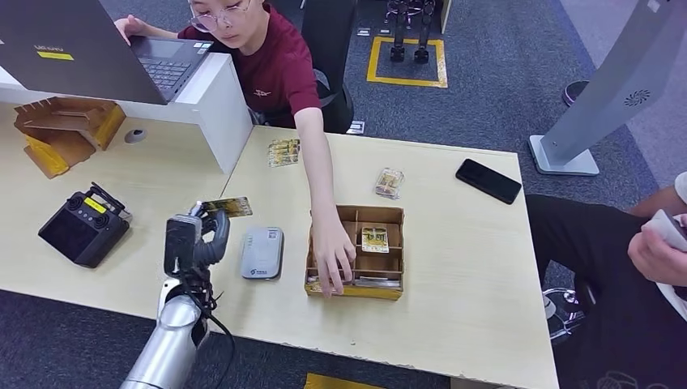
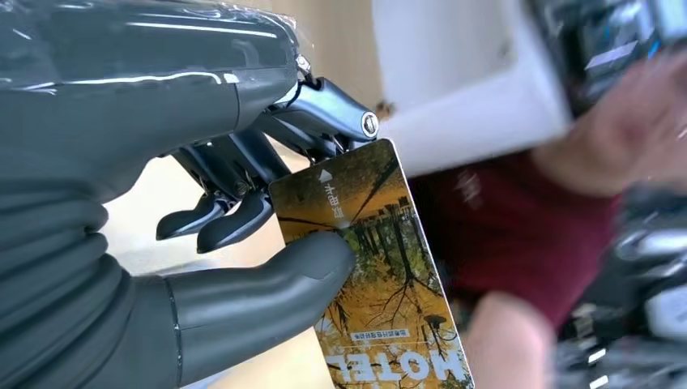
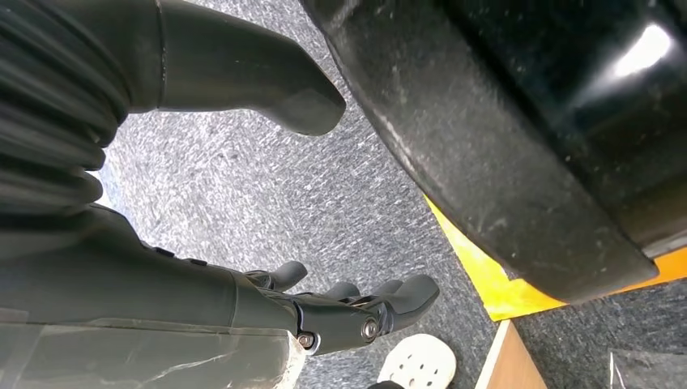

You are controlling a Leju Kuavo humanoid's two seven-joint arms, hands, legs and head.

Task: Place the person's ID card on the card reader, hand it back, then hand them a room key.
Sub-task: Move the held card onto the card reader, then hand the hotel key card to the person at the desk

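My left hand [image 1: 197, 241] is raised over the table's near left part and pinches a yellow hotel card [image 1: 228, 207] between thumb and fingers. In the left wrist view the card [image 2: 381, 275] shows autumn trees and the word HOTEL, with my thumb [image 2: 267, 292] pressed on its face. The grey card reader [image 1: 262, 252] lies flat on the table just right of that hand. A person in a dark red shirt reaches an arm across the table, hand [image 1: 332, 259] in the cardboard card box [image 1: 389, 217]. My right hand [image 3: 324, 312] hangs over the carpet, fingers apart, holding nothing.
A black remote controller [image 1: 83, 228] sits at the left. A loose card [image 1: 283, 151], a small packet [image 1: 390, 182] and a black phone [image 1: 488, 180] lie on the far side. A white riser [image 1: 219, 97] carries a laptop. A second person [image 1: 648, 259] sits at the right.
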